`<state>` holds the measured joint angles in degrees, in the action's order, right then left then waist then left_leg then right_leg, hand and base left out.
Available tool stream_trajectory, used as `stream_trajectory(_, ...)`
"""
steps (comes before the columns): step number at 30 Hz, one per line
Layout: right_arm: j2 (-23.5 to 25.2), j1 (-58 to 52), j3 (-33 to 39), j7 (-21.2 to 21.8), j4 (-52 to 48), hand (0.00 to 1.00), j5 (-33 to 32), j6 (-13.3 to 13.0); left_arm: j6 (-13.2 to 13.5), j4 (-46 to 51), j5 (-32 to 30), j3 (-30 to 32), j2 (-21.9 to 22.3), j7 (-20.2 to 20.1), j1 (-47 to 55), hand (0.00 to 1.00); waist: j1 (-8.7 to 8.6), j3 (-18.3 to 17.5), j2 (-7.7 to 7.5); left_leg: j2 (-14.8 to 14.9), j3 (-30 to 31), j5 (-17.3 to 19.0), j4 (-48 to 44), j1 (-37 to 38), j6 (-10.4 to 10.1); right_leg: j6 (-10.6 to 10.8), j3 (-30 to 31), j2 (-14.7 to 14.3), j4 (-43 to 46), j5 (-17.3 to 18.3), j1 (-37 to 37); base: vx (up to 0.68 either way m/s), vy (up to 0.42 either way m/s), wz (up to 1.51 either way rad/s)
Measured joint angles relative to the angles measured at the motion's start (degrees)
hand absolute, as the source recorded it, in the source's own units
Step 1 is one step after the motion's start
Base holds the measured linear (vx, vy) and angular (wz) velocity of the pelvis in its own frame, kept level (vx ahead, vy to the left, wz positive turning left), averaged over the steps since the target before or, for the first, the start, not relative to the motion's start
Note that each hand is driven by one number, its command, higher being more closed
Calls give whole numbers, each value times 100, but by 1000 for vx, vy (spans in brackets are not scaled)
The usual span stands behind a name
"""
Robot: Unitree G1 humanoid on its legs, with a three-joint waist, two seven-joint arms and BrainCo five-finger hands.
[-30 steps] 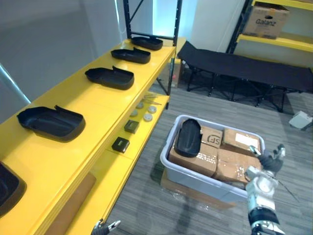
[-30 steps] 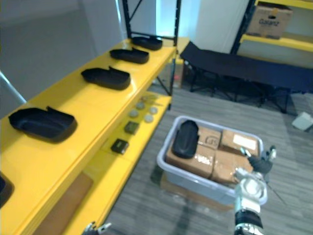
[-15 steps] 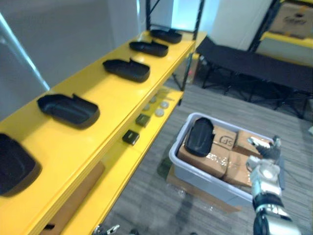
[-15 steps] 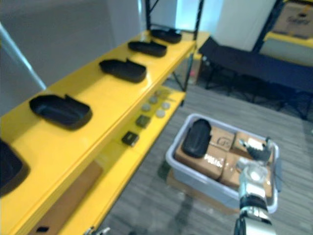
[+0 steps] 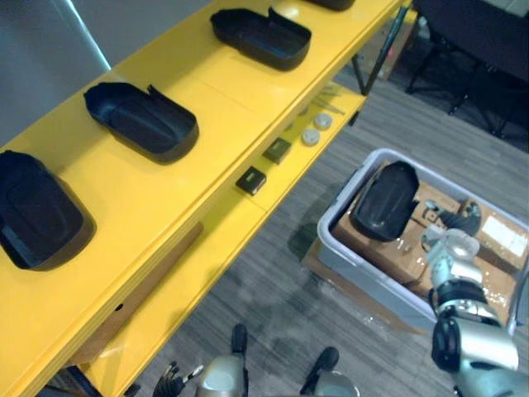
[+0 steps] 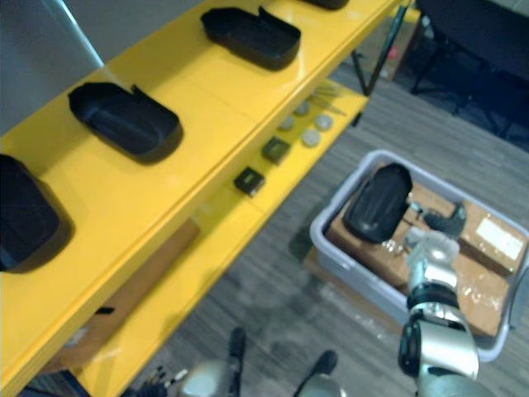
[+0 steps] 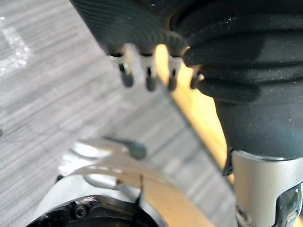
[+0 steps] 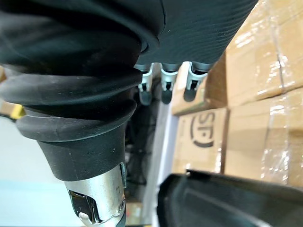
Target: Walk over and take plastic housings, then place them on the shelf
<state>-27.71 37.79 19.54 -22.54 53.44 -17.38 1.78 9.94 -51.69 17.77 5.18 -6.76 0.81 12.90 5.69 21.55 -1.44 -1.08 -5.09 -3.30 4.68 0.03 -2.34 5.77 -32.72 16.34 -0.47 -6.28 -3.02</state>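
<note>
Black plastic housings (image 5: 140, 122) lie hollow side up in a row along the yellow shelf (image 5: 223, 99), far out to the left of both robot hands. They are spaced apart from one another, so each has its own patch of board and bare yellow is left between them for more.

Under that board, on the lower shelf (image 5: 215, 240), a few small dark blocks (image 5: 250, 180) and pale discs (image 5: 310, 136) sit near the edge. They seem to have no part in the job.

The left robot hand (image 7: 150, 80) hangs low over the floor, fingers loose and fairly straight with nothing in them. It is most likely kept idle because the pick lies on the other side.

Further right, a grey bin (image 5: 364, 277) stands on the floor, packed with taped cardboard boxes (image 8: 251, 132). One more piece, the bin housing (image 5: 384, 201), lies on top of the boxes toward the bin's left end. That is the piece to take, and the boxes hold it high enough to be reached from above.

The right robot hand (image 5: 450, 240) hovers over the boxes just to the right of the bin housing, near it but apart — fingers relaxed and empty. I judge this to be the reach before the grasp. The hand needs to go left and down onto the bin housing's edge, and the load then belongs on a free stretch of shelf.
</note>
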Motion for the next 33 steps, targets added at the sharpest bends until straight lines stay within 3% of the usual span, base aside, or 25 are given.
stream_trajectory(7, -132, 350, -12, -40, 187, 0, 0, 626, 164, 108, 209, -242, -10, -9, -39, 0, 40, 388, 95, -1, 14, 23, -160, -175, 49, 0, 36, 53, 159, 1, 180, -8, 6, 0)
stream_trajectory(12, -664, 984, -248, -263, 902, 0, -122, 1000, 215, 164, 271, -456, -66, -11, -291, 0, 155, 491, 232, 42, 152, 63, -528, -718, 59, 4, 67, 55, 302, -1, 537, -50, 4, 14)
stream_trajectory(22, -1489, 1665, -670, -441, 1654, 0, -161, 1272, 248, 111, 660, -942, -76, -2, -480, 0, 216, 688, 613, 56, 184, 61, -821, -1262, 67, 1, 162, 63, 389, 5, 971, -72, 4, 1)
stream_trajectory(28, -1675, 1962, -911, -507, 1852, 0, -115, 1587, 281, 101, 718, -1114, -80, -1, -567, 0, 219, 721, 723, 63, 199, 60, -940, -1539, 68, 26, 170, 59, 405, -12, 1198, -23, 9, 2)
stream_trajectory(33, -1828, 2036, -1093, -358, 1969, 0, 140, 1689, 383, 106, 906, -1309, -134, 2, -618, 0, 255, 736, 774, 51, 289, 63, -1054, -1748, 69, 27, 132, 64, 425, -13, 1321, -16, 13, 6)
